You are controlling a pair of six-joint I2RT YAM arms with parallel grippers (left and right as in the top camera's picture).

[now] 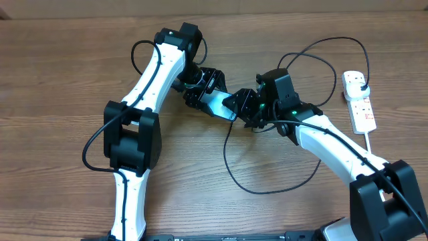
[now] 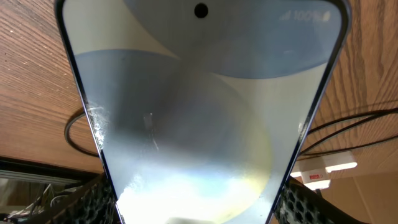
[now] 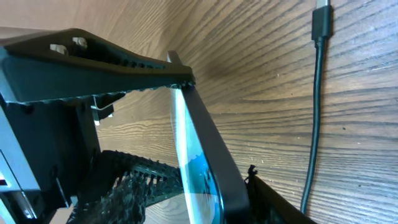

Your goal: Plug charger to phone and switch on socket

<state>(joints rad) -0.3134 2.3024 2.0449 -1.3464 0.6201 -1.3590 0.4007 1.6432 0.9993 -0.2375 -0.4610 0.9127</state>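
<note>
The left gripper (image 1: 204,94) was clamped on the phone (image 1: 217,104), holding it near the middle of the table (image 1: 67,80). The right gripper (image 1: 242,107) sat at the phone's other end, touching it or just beside it.

The left wrist view filled almost wholly with the phone's lit screen (image 2: 199,112), a dark pad (image 2: 99,200) pressed against each long edge at the bottom of the picture. The overhead view could not show that contact.

The right wrist view showed the phone edge-on (image 3: 208,162), tilted above the wood. Its lower part ran down between that gripper's own textured fingers (image 3: 124,186). I could not tell whether those fingers were pressing on it or merely flanking it.

Only the right wrist view showed the charger's connector tip (image 3: 322,22). It lay flat on the table, apart from the phone, with the cable (image 3: 314,124) trailing away from it.

Overhead, the charger (image 1: 225,157) looped widely across the table, and its white plug (image 1: 358,82) sat in the socket (image 1: 361,107) at the right side, well apart from both grippers. The left wrist view caught the socket (image 2: 323,171) only as a small, blurred white shape past the phone's edge.
</note>
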